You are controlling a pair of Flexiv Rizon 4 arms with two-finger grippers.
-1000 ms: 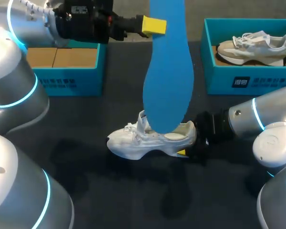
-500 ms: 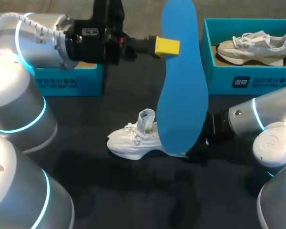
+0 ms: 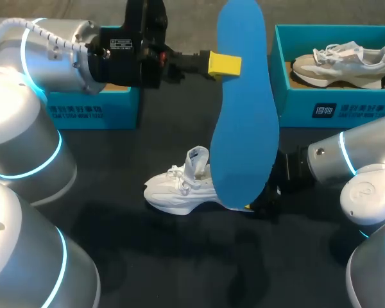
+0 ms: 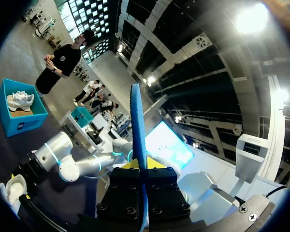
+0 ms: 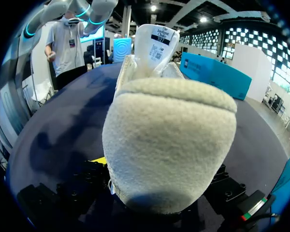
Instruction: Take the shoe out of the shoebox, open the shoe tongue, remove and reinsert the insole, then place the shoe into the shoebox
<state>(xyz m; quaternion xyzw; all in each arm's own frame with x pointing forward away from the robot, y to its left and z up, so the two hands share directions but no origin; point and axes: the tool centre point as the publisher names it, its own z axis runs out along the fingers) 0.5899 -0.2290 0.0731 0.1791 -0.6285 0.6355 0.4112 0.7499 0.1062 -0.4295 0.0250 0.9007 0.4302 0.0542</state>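
Note:
A white shoe (image 3: 178, 187) stands on the dark table, its tongue (image 5: 157, 41) pulled upright. My left gripper (image 3: 224, 64) hangs above the table, shut on a long blue insole (image 3: 244, 109) that dangles in front of the shoe's heel in the head view. In the left wrist view the insole (image 4: 137, 121) runs edge-on out of the closed fingers (image 4: 135, 164). My right gripper (image 3: 260, 199) sits low at the shoe's heel. Its wide-set fingers clasp the grey heel (image 5: 169, 140), with one yellow tip (image 5: 99, 160) showing beside it.
A teal shoebox (image 3: 337, 106) at the back right holds a beige shoe (image 3: 340, 64). A second teal box (image 3: 93, 109) stands at the back left, partly behind my left arm.
My left arm has carried the insole to the right, so that it now covers the shoe's heel. The right arm and the shoe stay put.

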